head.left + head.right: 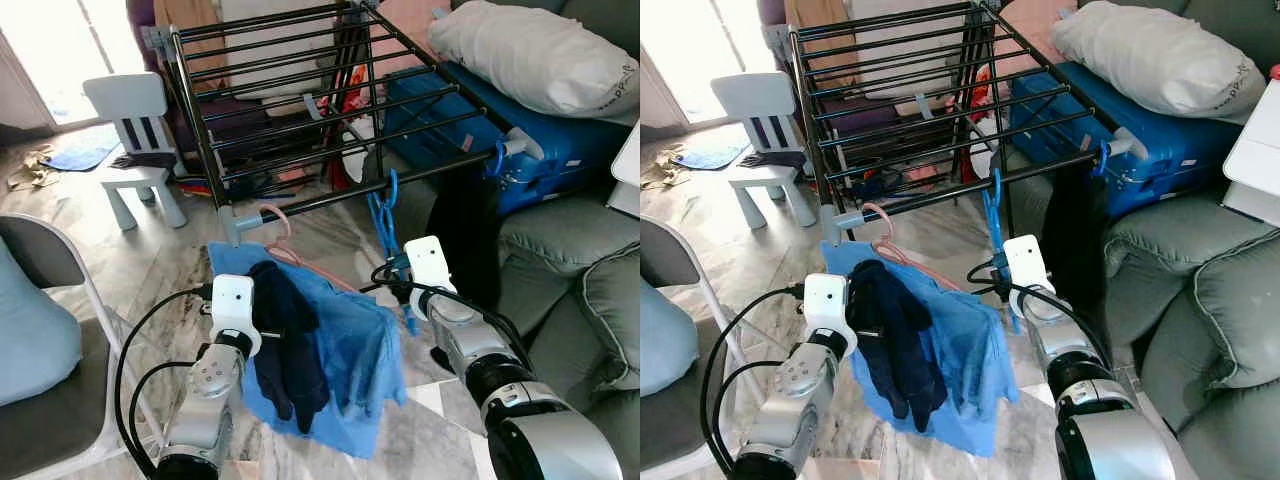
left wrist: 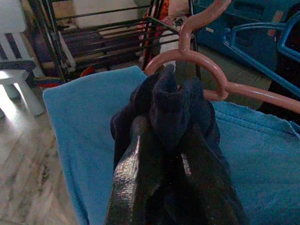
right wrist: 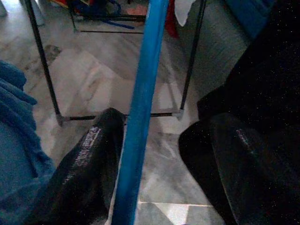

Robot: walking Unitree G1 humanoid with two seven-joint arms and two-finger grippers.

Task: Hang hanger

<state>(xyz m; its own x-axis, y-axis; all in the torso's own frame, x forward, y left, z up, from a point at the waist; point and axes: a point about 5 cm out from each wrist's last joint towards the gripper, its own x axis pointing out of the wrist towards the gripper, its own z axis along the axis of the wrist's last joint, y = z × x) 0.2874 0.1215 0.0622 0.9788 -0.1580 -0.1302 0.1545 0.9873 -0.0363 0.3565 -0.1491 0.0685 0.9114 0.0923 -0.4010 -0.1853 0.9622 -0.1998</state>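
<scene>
A pink hanger [image 2: 187, 51] carries a blue garment [image 1: 360, 350] with a dark navy cloth [image 1: 285, 340] in front of it. My left gripper [image 2: 161, 126] is shut on that navy cloth at the hanger's neck, holding it low in front of the black drying rack [image 1: 330, 195]. The pink hook [image 1: 280, 225] hangs over the rack's front bar, beside its grey corner. A blue hanger [image 1: 385, 215] hangs by its hook from that front bar. My right gripper [image 3: 154, 124] stands open around one arm of the blue hanger [image 3: 140, 93], which rests against one finger [image 3: 93, 164].
A blue suitcase [image 1: 540, 140] with a white pillow [image 1: 540, 50] lies behind the rack on the right. A grey sofa [image 1: 570, 270] fills the right side. A white child's chair [image 1: 135, 130] and a grey chair [image 1: 60, 300] stand at the left. Dark cloth [image 1: 470, 230] hangs from the rack's right corner.
</scene>
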